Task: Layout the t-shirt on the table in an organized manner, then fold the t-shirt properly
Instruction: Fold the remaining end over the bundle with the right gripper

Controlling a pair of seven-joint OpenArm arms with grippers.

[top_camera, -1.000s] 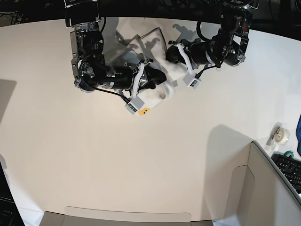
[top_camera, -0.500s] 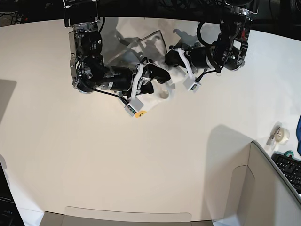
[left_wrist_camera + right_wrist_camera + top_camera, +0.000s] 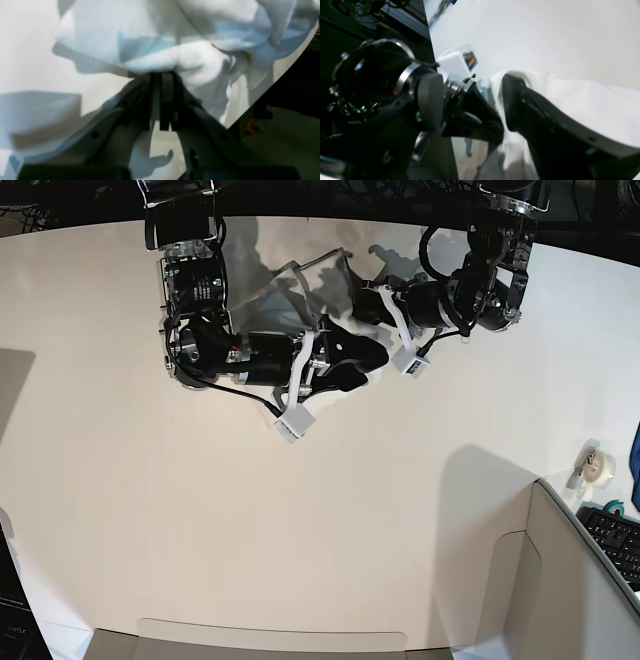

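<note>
The white t-shirt point(image 3: 290, 292) lies bunched at the table's point(image 3: 200, 510) far edge, between my two arms. In the left wrist view my left gripper point(image 3: 160, 77) is shut on a thick fold of the t-shirt point(image 3: 200, 62), which hangs crumpled around the jaws. The left gripper point(image 3: 362, 302) sits at the right end of the bunch. My right gripper point(image 3: 366, 368) reaches in from the left, over the front of the bunch, with jaws open. One black finger point(image 3: 532, 120) lies against the white t-shirt point(image 3: 582, 100). The shirt's print is hidden.
A grey cardboard box point(image 3: 560, 590) fills the near right corner and front edge. A tape roll point(image 3: 598, 465) and a keyboard point(image 3: 615, 542) sit at the right. The left arm's wrist point(image 3: 370, 80) is close in front of the right wrist camera. Beyond the curved far edge it is dark.
My right gripper has opened and stretched rightward over the front of the bunch. The orange spot of print that showed below it is gone from sight. The left gripper stays shut on the cloth and has barely moved.
</note>
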